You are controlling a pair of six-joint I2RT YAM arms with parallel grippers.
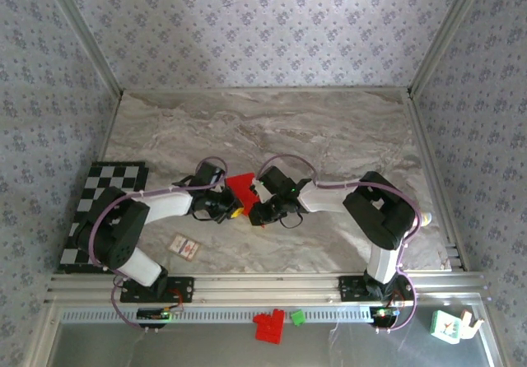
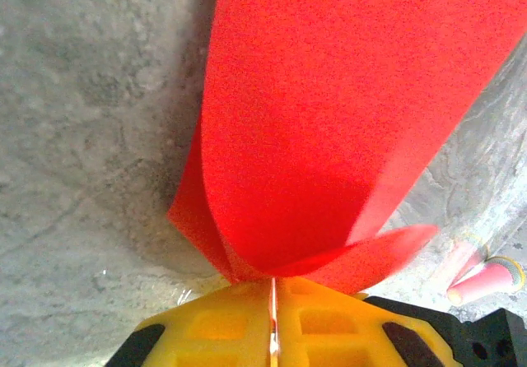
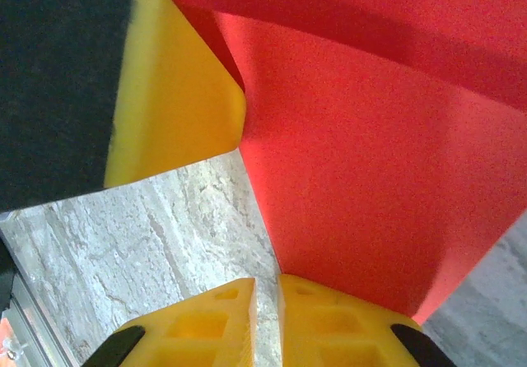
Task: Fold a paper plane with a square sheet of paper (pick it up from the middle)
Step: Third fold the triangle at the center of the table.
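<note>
Above mid bench [image 1: 329,128], the left tool [image 2: 273,301] pinches the paper [image 2: 329,120], bent into curved layers, no dart yet; right tool [image 3: 265,291] nearly closed at its edge, grip unclear; folding seems mostly left

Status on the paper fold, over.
Left fingers shut on paper edge. Right fingers nearly closed beside it, grip unclear. It's curled, no plane yet. Card off to the left, clear.
</note>
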